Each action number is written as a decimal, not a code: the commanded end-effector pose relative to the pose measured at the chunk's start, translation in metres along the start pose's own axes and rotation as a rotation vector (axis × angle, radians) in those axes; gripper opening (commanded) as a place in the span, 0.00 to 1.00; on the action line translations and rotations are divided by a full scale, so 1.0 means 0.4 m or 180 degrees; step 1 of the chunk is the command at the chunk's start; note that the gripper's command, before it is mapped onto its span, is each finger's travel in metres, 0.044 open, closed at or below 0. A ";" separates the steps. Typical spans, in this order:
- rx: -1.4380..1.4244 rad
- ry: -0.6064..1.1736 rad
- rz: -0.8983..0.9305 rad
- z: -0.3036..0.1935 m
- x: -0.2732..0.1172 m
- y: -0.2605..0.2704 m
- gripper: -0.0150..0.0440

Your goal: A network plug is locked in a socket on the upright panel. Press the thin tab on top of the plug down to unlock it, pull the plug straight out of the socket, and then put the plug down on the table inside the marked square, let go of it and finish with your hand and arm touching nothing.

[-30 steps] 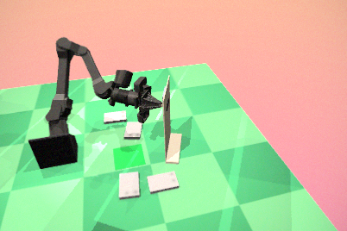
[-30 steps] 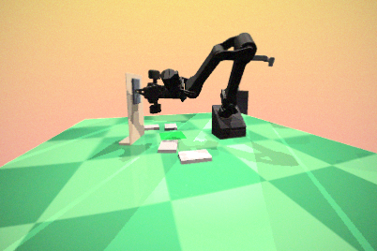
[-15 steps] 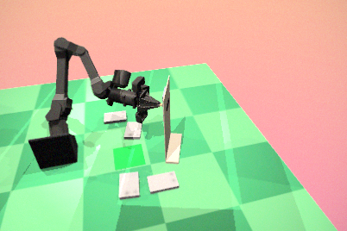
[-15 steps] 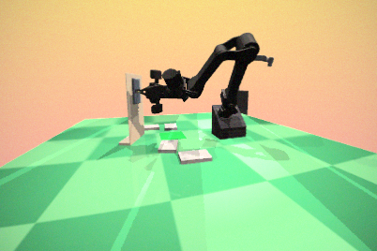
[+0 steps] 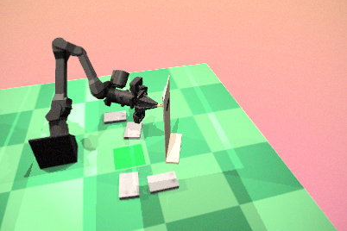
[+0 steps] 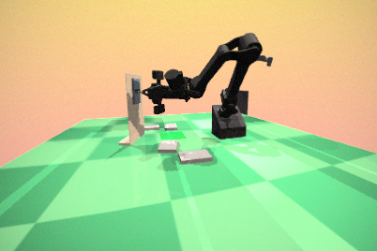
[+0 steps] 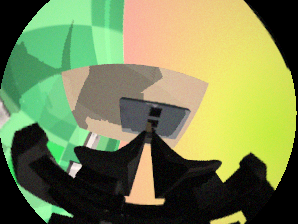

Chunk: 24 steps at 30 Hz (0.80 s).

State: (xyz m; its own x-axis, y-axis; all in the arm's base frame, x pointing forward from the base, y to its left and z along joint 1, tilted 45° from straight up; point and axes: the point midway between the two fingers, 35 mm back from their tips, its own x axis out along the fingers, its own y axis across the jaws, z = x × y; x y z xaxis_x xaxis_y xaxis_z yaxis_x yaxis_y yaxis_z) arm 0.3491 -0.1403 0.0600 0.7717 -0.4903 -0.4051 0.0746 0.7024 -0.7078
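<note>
The upright panel (image 5: 167, 121) (image 6: 135, 120) (image 7: 105, 95) carries a dark socket block (image 6: 136, 91) (image 7: 135, 114) with two black openings in the wrist view. My gripper (image 5: 158, 105) (image 6: 143, 92) (image 7: 148, 133) is shut on the small tan plug (image 5: 160, 105) (image 7: 149, 126), level with the block. The plug shows at the fingertips, in front of the lower opening. Whether its front end is still inside the socket is hard to tell, and the thin tab is too small to make out. The marked square (image 5: 129, 157) (image 6: 173, 135) lies bright green on the table, below and behind the gripper.
Pale flat blocks (image 5: 115, 117) (image 5: 133, 130) (image 5: 129, 184) (image 5: 162, 182) lie on both sides of the square. The panel's foot (image 5: 174, 148) rests on the table. In the top view the arm's base (image 5: 53, 152) stands at the left.
</note>
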 end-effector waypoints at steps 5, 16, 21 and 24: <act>0.0001 -0.0009 -0.0016 -0.003 -0.015 -0.004 0.25; 0.0001 -0.0009 -0.0015 -0.010 -0.029 -0.004 0.25; 0.0001 -0.0008 -0.0015 -0.013 -0.036 -0.004 0.25; 0.0001 -0.0008 -0.0014 -0.014 -0.040 -0.004 0.25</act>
State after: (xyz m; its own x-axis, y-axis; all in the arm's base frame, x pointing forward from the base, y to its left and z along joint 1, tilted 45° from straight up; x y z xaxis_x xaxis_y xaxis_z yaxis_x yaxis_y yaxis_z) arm 0.3355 -0.1371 0.0620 0.7709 -0.4918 -0.4047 0.0763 0.7022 -0.7079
